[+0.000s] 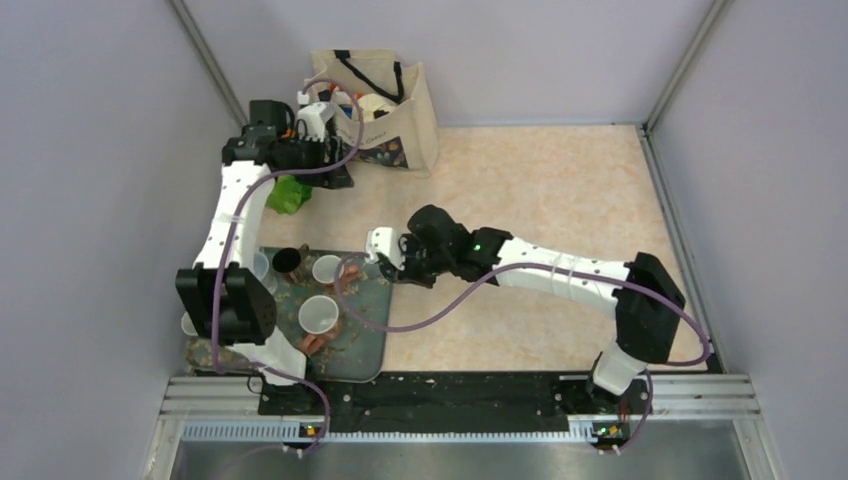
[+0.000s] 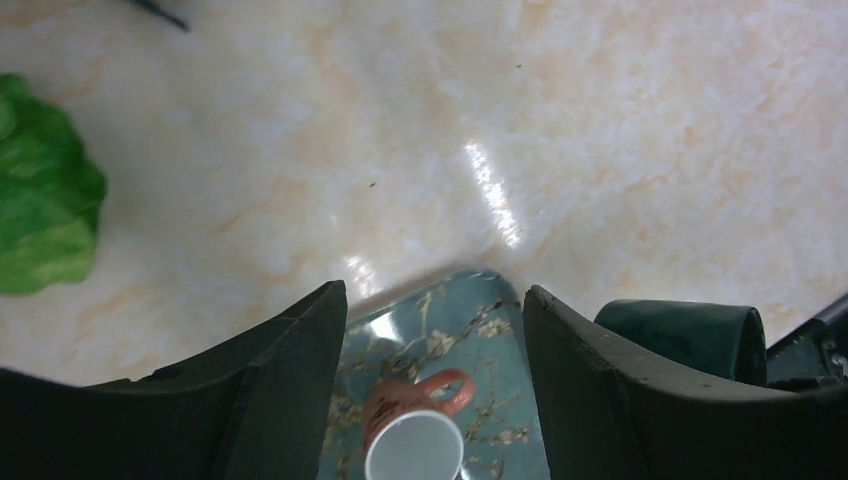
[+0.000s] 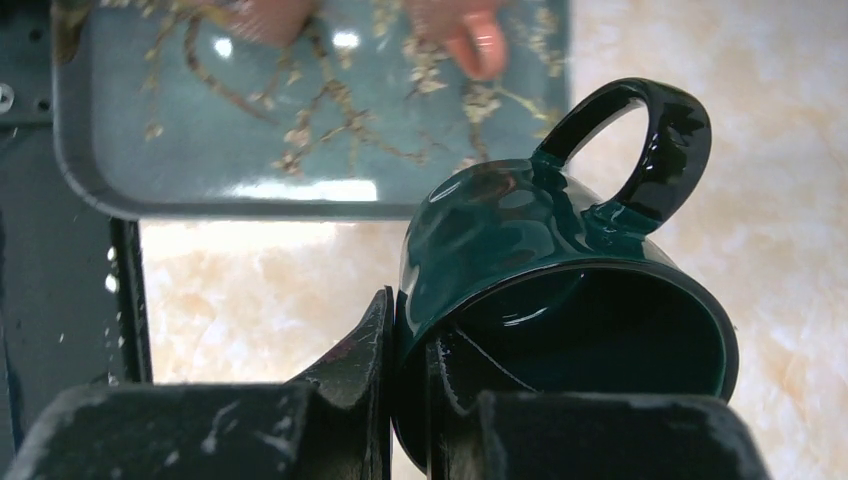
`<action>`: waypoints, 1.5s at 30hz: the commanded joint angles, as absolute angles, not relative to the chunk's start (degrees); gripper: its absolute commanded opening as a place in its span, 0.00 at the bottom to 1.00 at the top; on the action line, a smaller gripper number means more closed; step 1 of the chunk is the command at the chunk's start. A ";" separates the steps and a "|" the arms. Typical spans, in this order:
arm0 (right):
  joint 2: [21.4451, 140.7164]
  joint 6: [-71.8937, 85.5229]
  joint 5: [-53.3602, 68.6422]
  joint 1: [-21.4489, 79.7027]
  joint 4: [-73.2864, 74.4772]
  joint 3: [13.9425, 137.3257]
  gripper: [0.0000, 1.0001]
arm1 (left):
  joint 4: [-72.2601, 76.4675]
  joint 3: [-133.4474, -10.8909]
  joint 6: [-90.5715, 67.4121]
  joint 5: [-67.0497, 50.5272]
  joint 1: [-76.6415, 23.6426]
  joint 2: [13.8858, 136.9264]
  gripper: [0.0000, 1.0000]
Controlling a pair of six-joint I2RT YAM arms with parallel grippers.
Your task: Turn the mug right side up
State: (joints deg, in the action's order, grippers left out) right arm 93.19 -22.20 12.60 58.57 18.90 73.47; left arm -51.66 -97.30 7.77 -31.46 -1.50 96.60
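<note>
My right gripper point(image 3: 410, 330) is shut on the wall of a dark green mug point(image 3: 520, 220), with one finger point(image 3: 360, 350) outside the rim and the other inside. The mug is tilted, its mouth faces the wrist camera and its handle point(image 3: 655, 140) points away. It hangs over the table just off the tray's edge point(image 3: 300, 190). In the top view the right gripper point(image 1: 395, 262) sits at the tray's right edge and hides most of the mug. The mug also shows in the left wrist view point(image 2: 690, 335). My left gripper point(image 2: 435, 295) point(image 1: 330, 160) is open and empty, raised near the bag.
A teal flowered tray point(image 1: 365, 335) at the near left holds several cups, among them a pink mug with a white inside point(image 2: 415, 435). A green leafy item point(image 1: 287, 193) lies behind the tray. A beige tote bag point(image 1: 395, 110) stands at the back wall.
</note>
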 commanded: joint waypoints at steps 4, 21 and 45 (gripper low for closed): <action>101.29 -37.15 13.93 66.14 32.28 84.59 0.00 | -51.62 -89.92 12.19 -21.42 2.55 84.97 0.71; 119.33 -40.79 17.64 67.96 42.90 105.05 0.00 | -48.12 -83.12 13.75 -17.63 2.93 78.80 0.71; 121.79 -36.05 12.64 68.78 47.21 116.14 0.63 | -47.18 -82.53 13.87 -17.23 3.05 79.01 0.72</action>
State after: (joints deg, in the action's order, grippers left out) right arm 128.88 -37.85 13.78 68.16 50.41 116.33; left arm -49.71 -82.76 13.50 -17.67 2.66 80.71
